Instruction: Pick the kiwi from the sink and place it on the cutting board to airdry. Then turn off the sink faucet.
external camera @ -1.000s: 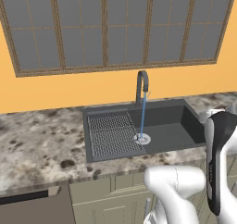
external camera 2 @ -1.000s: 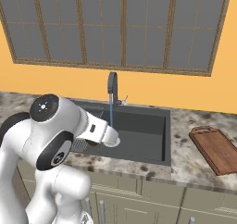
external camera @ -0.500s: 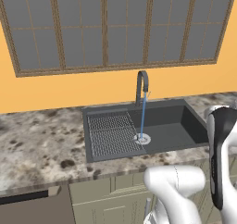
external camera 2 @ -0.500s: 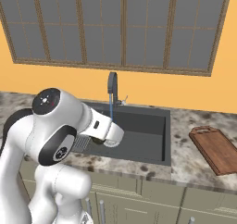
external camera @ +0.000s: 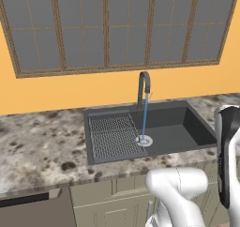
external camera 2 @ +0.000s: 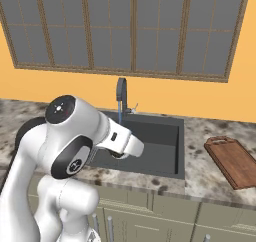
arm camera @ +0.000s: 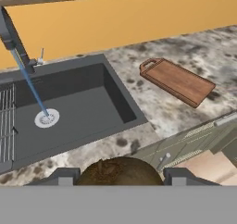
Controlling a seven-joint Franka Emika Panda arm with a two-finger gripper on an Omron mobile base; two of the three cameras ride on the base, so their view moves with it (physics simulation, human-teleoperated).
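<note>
A speckled stone bench [external camera: 42, 141] is running along an orange wall under a wide gridded window [external camera: 117, 26]. The dark sink [external camera: 187, 125] is sitting in it, with a wire rack [external camera: 112, 136] lying at its left end and the sink faucet [external camera: 143, 87] pouring a thin stream onto the round drain [arm camera: 46, 118]. Right of the basin, the cutting board [arm camera: 178, 81] is lying bare. The gripper [arm camera: 119, 174] is clamping the kiwi [arm camera: 119, 171] above the bench's front edge.

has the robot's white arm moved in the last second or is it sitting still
Yes. In the right base view the white arm has swung rightward and nearer the camera: its round shoulder joint now covers more of the dark grey rectangular sink's left part, nearer the slim gooseneck faucet.
</note>
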